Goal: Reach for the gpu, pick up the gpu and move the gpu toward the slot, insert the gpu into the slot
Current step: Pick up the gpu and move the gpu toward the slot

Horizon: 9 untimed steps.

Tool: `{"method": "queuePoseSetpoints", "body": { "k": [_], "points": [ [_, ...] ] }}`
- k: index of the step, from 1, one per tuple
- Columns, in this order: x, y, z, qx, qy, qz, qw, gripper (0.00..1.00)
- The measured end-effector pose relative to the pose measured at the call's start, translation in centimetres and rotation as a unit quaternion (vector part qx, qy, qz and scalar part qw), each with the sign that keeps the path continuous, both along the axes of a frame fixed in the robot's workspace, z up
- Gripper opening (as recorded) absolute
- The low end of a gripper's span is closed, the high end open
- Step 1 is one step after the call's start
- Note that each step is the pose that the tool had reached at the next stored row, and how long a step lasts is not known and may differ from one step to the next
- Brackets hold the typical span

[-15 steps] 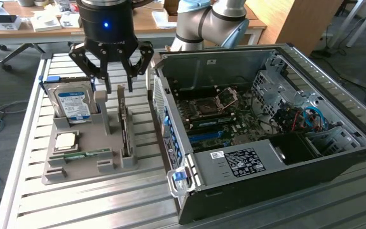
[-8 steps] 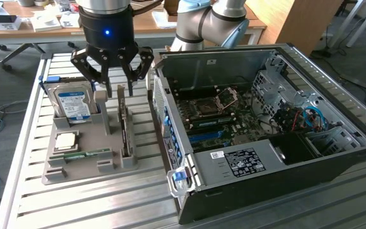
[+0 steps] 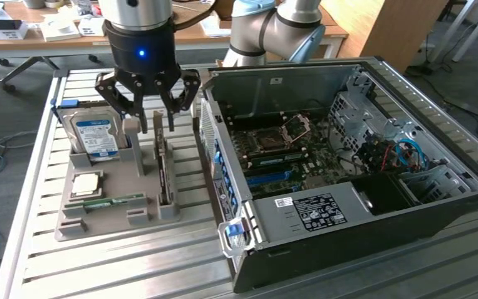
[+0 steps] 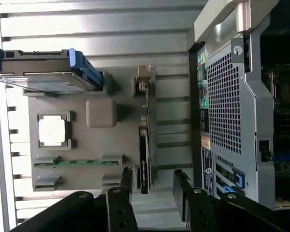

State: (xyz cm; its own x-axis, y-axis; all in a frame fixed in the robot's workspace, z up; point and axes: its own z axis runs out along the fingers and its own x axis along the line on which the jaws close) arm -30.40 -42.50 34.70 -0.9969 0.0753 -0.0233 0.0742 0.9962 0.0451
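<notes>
Wrist view: I note black claw gripper released over thin black gpu card, stood edge-up in grey plastic tray, prob. for pinching.

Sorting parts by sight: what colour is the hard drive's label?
Blue and white; the label shows best in the exterior view.

The end effector is seen poised, fingers spread wide, above the gpu, which is stood on edge in the grey tray on the counter, just beside the opened computer case.
</notes>
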Motion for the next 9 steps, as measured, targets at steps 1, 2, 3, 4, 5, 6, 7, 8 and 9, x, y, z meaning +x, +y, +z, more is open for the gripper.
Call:
{"method": "queuePoseSetpoints", "body": {
  "k": [1,2,3,4,5,6,7,8,9],
  "points": [
    [0.0,0.00,-0.16,0.0000,0.0000,0.000,1.0000,0.47],
    [0.0,0.00,-0.34,0.0000,0.0000,0.000,1.0000,0.47],
    [0.0,0.00,-0.50,0.0000,0.0000,0.000,1.0000,0.47],
    [0.0,0.00,-0.66,0.0000,0.0000,0.000,1.0000,0.47],
    [0.0,0.00,-0.81,0.0000,0.0000,0.000,1.0000,0.47],
    [0.0,0.00,-0.97,0.0000,0.0000,0.000,1.0000,0.47],
    [0.0,0.00,-1.11,0.0000,0.0000,0.000,1.0000,0.47],
    [0.0,0.00,-1.24,0.0000,0.0000,0.000,1.0000,0.47],
    [0.0,0.00,-1.37,0.0000,0.0000,0.000,1.0000,0.47]
  ]
}}
